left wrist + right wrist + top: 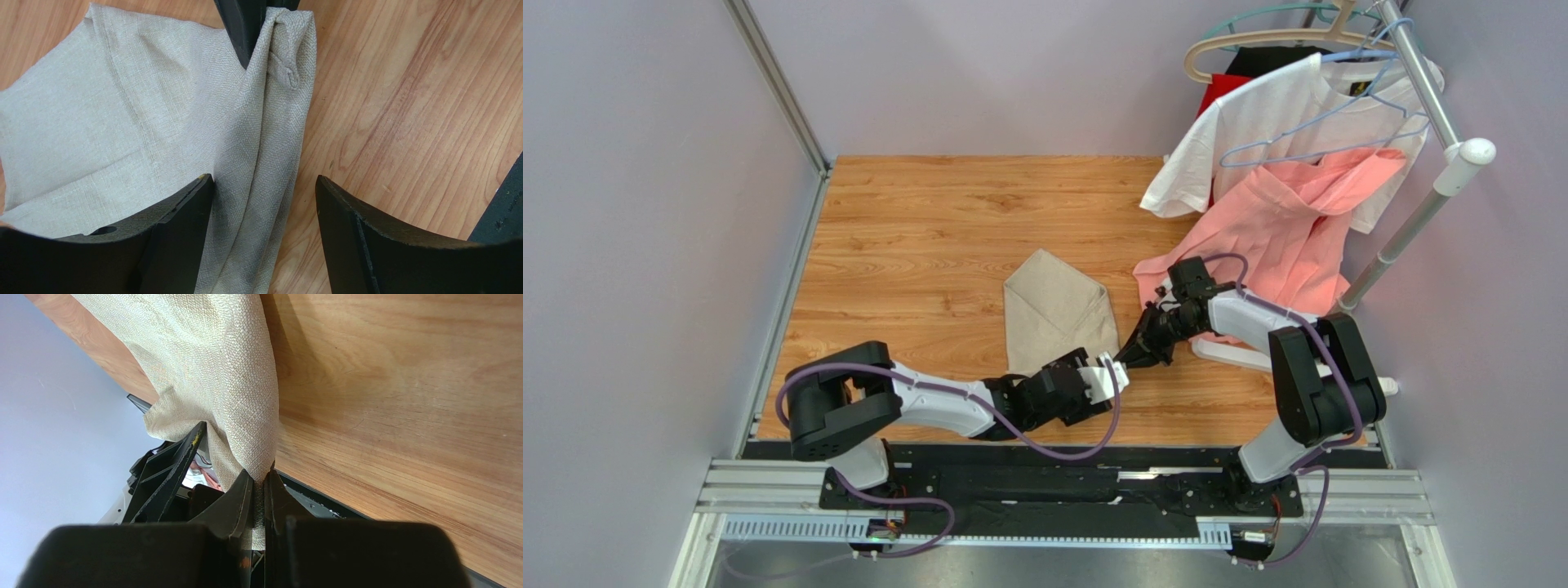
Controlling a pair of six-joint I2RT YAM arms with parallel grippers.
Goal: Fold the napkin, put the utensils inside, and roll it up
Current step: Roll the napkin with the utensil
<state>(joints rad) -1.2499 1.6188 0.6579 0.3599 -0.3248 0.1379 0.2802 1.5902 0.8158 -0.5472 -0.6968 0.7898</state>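
The napkin (1053,309) lies half folded on the table (916,245), just beside the pink garment (1284,233). The right fingers (236,499) are pinched tight on its lifted corner. The left fingers (184,208) stand wide apart astride the same strip of cloth, holding nothing. The fold will likely go best if the left closes low on that strip before either arm pulls. No writing is legible.

Two black-and-white arms (928,398)
Matte black wedge fingers (368,245); behind them white shells (1241,316), with purple cables (1058,456) looping back.
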